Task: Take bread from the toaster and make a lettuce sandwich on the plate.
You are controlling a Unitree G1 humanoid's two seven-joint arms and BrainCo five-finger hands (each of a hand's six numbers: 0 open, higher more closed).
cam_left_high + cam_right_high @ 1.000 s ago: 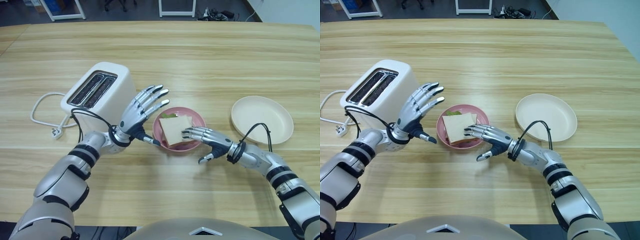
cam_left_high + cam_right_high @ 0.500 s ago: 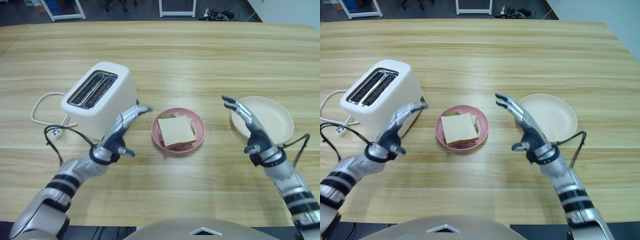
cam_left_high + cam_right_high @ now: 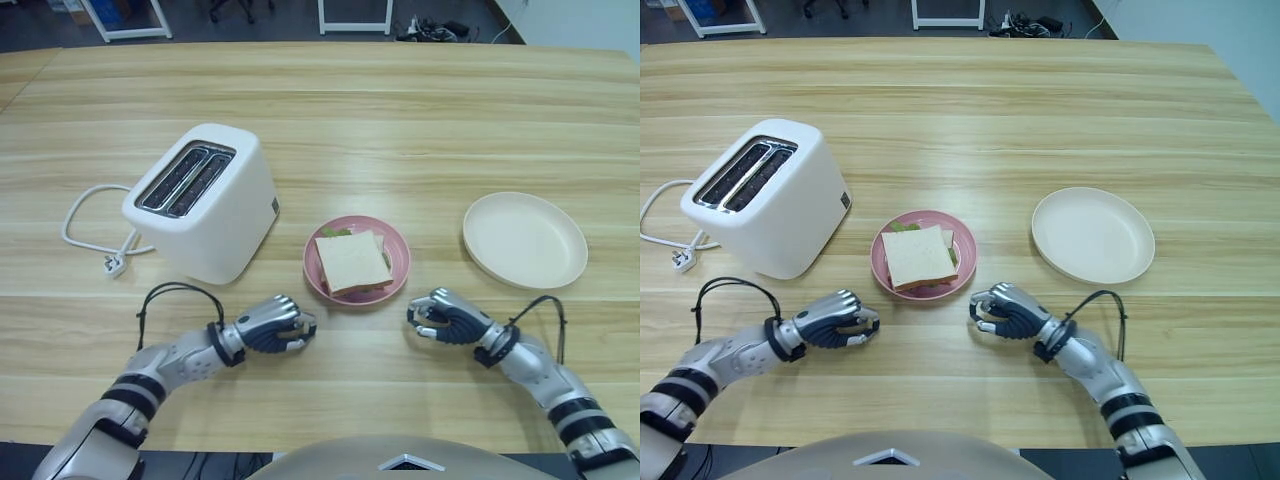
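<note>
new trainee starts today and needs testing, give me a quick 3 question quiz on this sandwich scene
1. True or false: the sandwich lies on the pink plate.
2. Multiple choice: the robot's left hand and right hand are
A) spread flat and open
B) curled shut, holding nothing
C) each gripping a slice of bread
3. Fill in: the cream plate lies on the robot's ___ side of the pink plate.

Key: 1 true; 2 B; 3 right.
</note>
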